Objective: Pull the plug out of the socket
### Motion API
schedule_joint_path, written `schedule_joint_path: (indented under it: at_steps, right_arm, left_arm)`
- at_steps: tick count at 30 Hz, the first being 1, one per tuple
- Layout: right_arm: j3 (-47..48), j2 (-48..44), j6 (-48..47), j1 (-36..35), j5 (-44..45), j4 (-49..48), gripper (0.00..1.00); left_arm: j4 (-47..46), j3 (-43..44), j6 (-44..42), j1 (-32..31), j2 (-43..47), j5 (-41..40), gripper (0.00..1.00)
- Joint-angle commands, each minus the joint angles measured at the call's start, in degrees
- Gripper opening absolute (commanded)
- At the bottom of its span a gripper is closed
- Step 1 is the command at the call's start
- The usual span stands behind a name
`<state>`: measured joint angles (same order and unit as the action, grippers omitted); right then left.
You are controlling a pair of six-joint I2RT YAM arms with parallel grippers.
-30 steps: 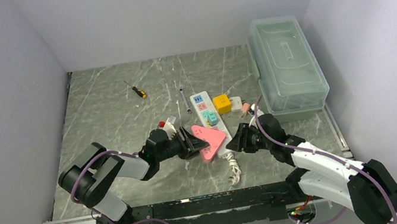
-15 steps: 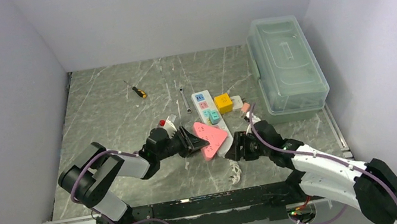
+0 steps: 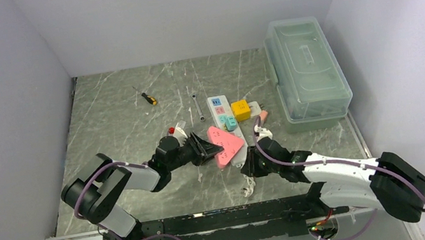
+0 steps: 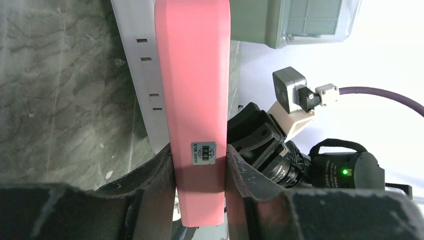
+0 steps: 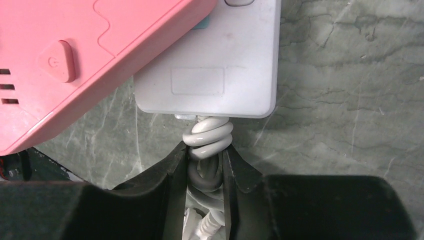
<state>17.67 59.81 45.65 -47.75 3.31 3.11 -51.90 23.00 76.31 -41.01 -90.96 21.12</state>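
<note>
Tabletop (image 3: 122,134) of grey marble, white walls (image 3: 192,7)

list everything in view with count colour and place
socket: 1, white strip with coloured outlets, table centre
plug: 1, pink, triangular, over the socket's near half
cord: 1, white, coiled, at the socket's near end
yellow cube: 1, yellow, at the socket's right side
teal adapter: 1, teal, on the socket
screwdriver: 1, orange and black, far left
wrench: 1, silver, left of the socket
storage box: 1, clear, lidded, far right
table: 1, grey-green marble
left gripper: 1, black, clamped on the plug
right gripper: 1, black, closed on the cord
</note>
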Motion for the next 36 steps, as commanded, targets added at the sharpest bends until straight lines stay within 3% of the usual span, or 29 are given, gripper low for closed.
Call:
schedule_joint_path:
  at_steps: [1,6,8,20,31,36]
  right_arm:
    - [-0.9,-1.2,1.5,-0.2,2.7,-2.4,0.14]
    - [-2.6,-4.3,2.8,-0.3,1.8,-5.4,0.01]
    - [-3.1,-6.1,3.5,-0.3,1.4,-6.0,0.00]
    - [-2.7,-16.5,4.6,-0.4,-2.5,-8.2,0.00]
    - [-6.8,-9.6,2.7,-1.3,1.0,-13.0,0.00]
    - [-5.8,-5.7,1.5,-3.2,4.8,-11.6,0.00]
  left_arm:
    - [-9.8,1.3,2.2,-0.3,3.7,0.6,0.00]
    - [-13.5,0.3,3.6,-0.3,3.2,0.1,0.00]
    - [-13.3,0.2,3.1,-0.3,3.3,0.0,0.00]
    - [6.7,1.2,-7.6,-0.7,8.9,-3.8,0.00]
    - [-1.2,0.7,8.2,-0.7,8.4,-2.5,0.00]
    - [-2.8,-0.6,11.4,-0.7,9.0,-4.4,0.00]
